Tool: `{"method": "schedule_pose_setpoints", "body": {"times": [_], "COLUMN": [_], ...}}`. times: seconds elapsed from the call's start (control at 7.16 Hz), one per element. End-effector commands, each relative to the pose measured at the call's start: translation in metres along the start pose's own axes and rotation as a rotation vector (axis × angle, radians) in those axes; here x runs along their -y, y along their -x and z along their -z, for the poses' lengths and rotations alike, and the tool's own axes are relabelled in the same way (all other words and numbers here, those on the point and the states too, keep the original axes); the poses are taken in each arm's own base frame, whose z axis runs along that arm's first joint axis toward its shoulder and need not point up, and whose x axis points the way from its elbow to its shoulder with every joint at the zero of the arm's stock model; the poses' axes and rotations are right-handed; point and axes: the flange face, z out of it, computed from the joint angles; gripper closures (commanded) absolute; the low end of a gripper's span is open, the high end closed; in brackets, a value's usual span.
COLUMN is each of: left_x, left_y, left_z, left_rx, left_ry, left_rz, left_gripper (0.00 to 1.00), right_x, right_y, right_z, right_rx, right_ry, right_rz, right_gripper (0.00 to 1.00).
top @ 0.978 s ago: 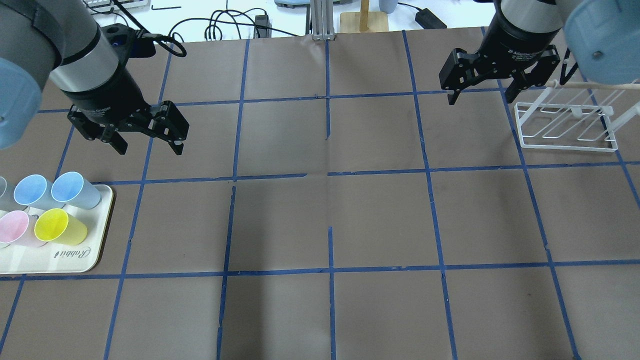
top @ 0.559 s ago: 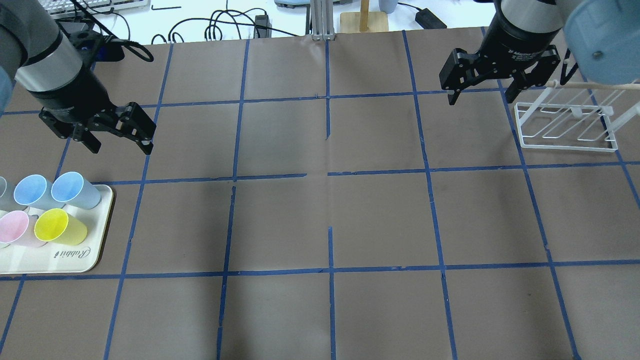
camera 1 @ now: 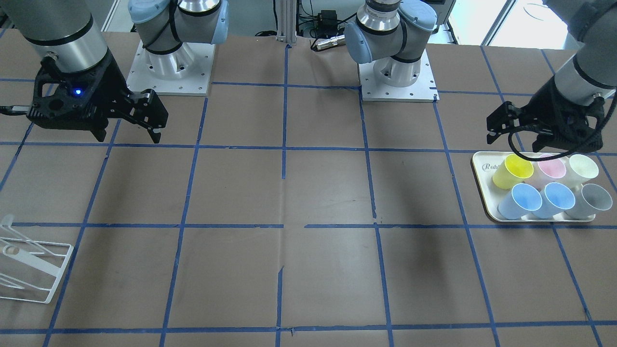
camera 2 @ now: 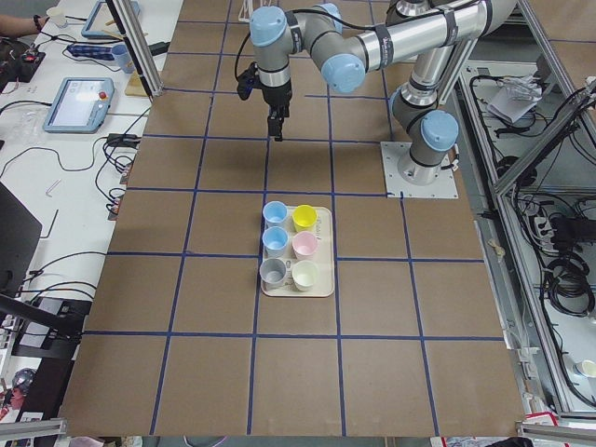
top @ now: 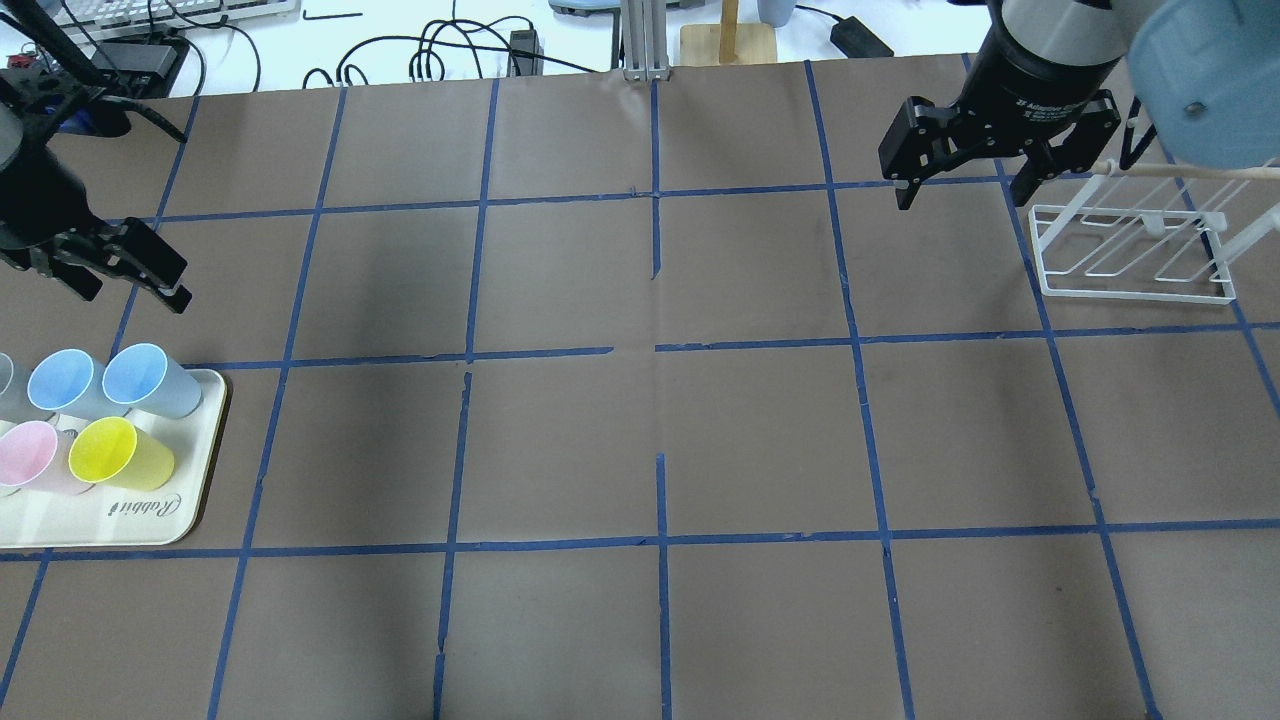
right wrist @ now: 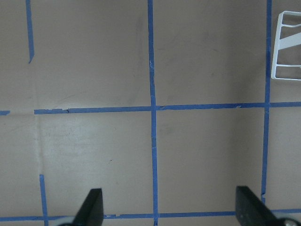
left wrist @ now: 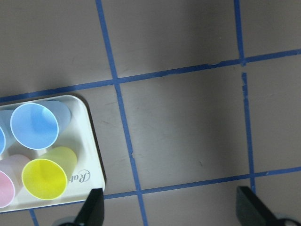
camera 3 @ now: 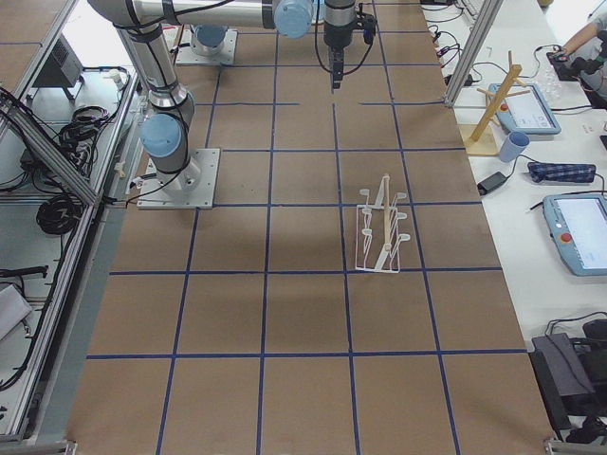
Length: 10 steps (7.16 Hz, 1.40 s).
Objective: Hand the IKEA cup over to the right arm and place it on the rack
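The IKEA cup (top: 150,380) sits mouth up on the cream tray (top: 120,525), beside its pale blue twin (top: 62,383) and behind the yellow cup (top: 112,452). The left gripper (top: 135,296) hangs over the table near the tray, jaws spread wide and empty. The right gripper (top: 963,200) hangs well away from the rack (top: 1135,294), also wide open, holding nothing.

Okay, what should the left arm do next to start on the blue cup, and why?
Probably slide the left gripper across until it hangs over the IKEA cup at the corner of the tray, before lowering. The gripper is open and empty, and its wrist view shows that cup off to one side.
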Motion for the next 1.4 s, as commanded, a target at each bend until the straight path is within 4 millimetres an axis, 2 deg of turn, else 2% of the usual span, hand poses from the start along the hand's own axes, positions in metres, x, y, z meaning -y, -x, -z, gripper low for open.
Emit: {"method": "schedule_pose_setpoints", "body": {"times": [0.0, 0.28, 0.42, 0.56, 0.84, 1.12, 1.26], "left_x": [0.001, -0.010, -0.007, 0.005, 0.018, 0.024, 0.024], "left_y": [0.059, 0.122, 0.142, 0.152, 0.169, 0.171, 0.171], "left_z": [-0.017, -0.047, -0.062, -0.085, -0.118, -0.143, -0.150], "left_rx": [0.080, 0.068, 0.083, 0.070, 0.076, 0.030, 0.023], "left_ry": [-0.011, -0.003, -0.019, -0.028, -0.027, -0.023, -0.017], "left_rz": [-0.131, -0.224, -0.258, -0.302, -0.415, -0.444, -0.495], "left_gripper": [0.00, 0.00, 0.00, 0.00, 0.00, 0.00, 0.00], "right_x": [0.000, 0.000, 0.000, 0.000, 0.000, 0.000, 0.000], "right_y": [0.000, 0.000, 0.000, 0.000, 0.000, 0.000, 0.000], "right_z": [-0.001, -0.001, -0.002, -0.001, -0.001, -0.002, -0.001], "right_rx": [-0.001, -0.001, 0.000, 0.000, 0.000, 0.003, 0.005], "right_ry": [0.002, 0.002, 0.003, 0.003, 0.002, 0.003, 0.001], "right_rz": [0.000, 0.000, 0.000, 0.000, 0.000, -0.002, -0.003], "right_gripper": [0.00, 0.00, 0.00, 0.00, 0.00, 0.00, 0.00]}}
